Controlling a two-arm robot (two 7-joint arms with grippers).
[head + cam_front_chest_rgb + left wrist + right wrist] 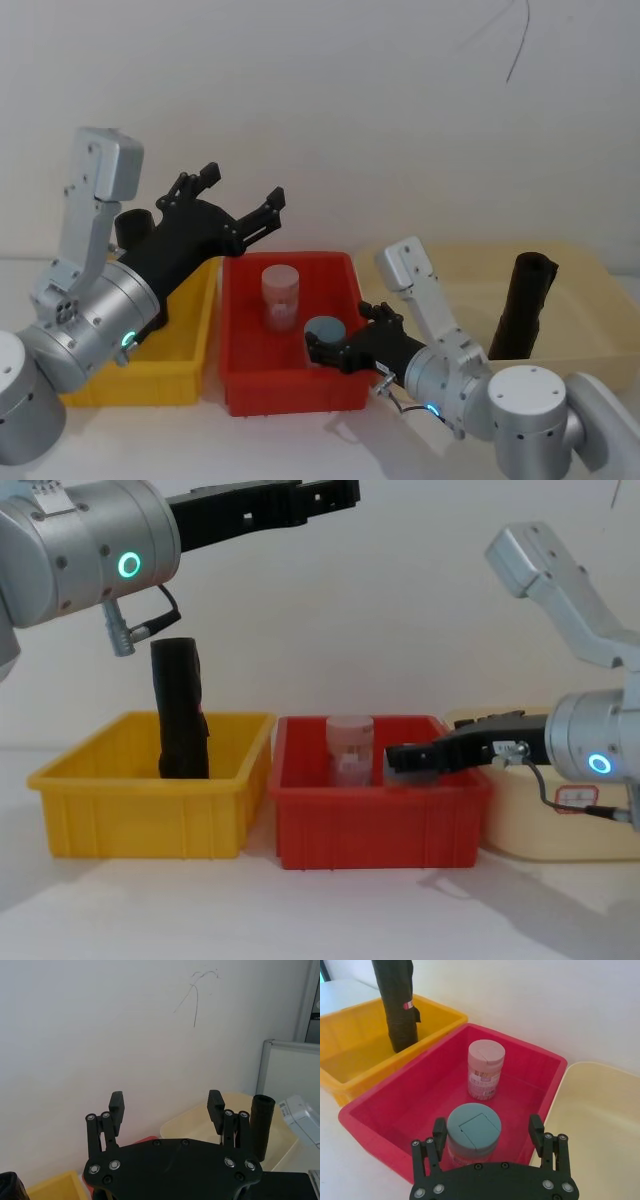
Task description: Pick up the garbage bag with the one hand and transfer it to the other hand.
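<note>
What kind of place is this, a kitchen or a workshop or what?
Probably a robot test lab, not a kitchen: a plain white table against a bare wall, coloured sorting bins such as the red bin, and a whiteboard at the side.

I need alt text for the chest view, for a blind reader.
A tall black roll of bag film stands in a yellow plastic bin. The open left gripper is raised above; the open right gripper reaches into the red plastic bin.
</note>
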